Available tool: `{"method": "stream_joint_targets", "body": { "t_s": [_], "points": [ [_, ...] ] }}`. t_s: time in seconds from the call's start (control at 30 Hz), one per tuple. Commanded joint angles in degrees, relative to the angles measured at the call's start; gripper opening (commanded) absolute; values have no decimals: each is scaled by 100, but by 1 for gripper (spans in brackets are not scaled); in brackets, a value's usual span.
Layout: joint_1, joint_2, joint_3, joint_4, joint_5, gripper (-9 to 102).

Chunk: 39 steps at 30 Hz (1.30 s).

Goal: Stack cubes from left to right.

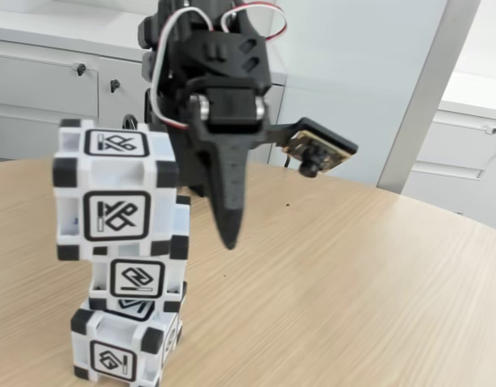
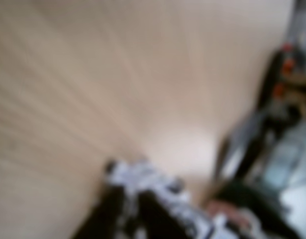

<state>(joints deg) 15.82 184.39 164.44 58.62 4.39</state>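
Observation:
Three white cubes with black corners stand in a stack at the left of the fixed view: bottom cube, middle cube, top cube. The top cube sits shifted left and slightly turned on the middle one. My black gripper hangs just right of and behind the top cube. One pointed finger hangs free of the cube, and the other jaw runs behind it, so the gripper looks open. The wrist view is blurred. It shows dark fingers at the bottom edge with a cube just past them.
The round wooden table stretches to the right of the stack. Grey cabinets and a wall panel stand behind it. Dark blurred clutter lies at the right of the wrist view.

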Motion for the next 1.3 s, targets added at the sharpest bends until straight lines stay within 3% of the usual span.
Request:
{"method": "stream_joint_targets", "body": {
  "t_s": [0.0, 0.47, 1.27],
  "points": [
    [439, 193, -44, 26, -193, 0],
    [615, 220, -114, 967, -466, 0],
    [624, 220, -70, 976, -343, 0]
  ]
}}
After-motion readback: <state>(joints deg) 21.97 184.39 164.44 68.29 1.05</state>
